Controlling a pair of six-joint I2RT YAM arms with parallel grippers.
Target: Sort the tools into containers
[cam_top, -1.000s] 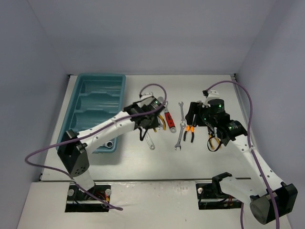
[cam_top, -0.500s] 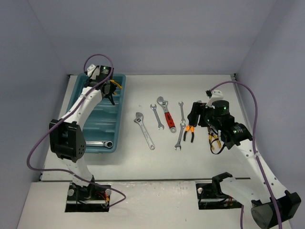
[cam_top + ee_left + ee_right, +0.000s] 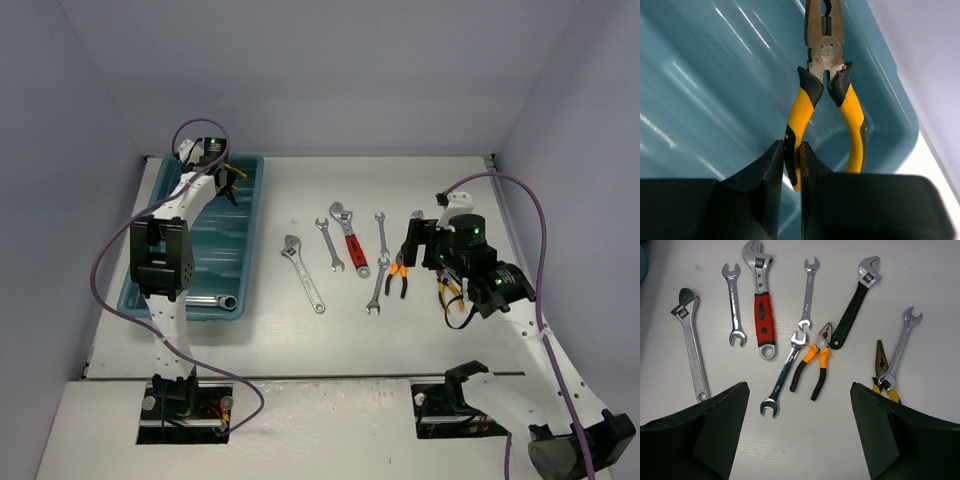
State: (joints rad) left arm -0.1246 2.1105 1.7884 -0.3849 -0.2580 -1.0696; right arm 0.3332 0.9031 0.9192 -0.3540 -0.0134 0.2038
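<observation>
My left gripper [image 3: 791, 155] is shut on one handle of the yellow-handled pliers [image 3: 826, 50], which hang nose-first over the far right corner of the teal tray [image 3: 700, 100]. From the top view, that gripper [image 3: 222, 178] is at the far end of the tray's containers [image 3: 160, 215]. A chrome wrench [image 3: 215, 298] lies in the nearest compartment. My right gripper [image 3: 797, 387] stands open above the table, over the orange-and-black pliers [image 3: 815, 362] and a combination wrench [image 3: 786, 375], holding nothing.
On the table lie a chrome adjustable wrench [image 3: 690, 347], a red-handled adjustable wrench [image 3: 762, 315], two small open-end wrenches [image 3: 734, 302], a black adjustable wrench [image 3: 852, 307], yellow needle-nose pliers [image 3: 881, 365] and another wrench [image 3: 900, 347]. Grey walls enclose the table.
The left arm has swung from the middle of the table to the far end of the tray, carrying the yellow-handled pliers. The right gripper has shifted slightly and stays open.
</observation>
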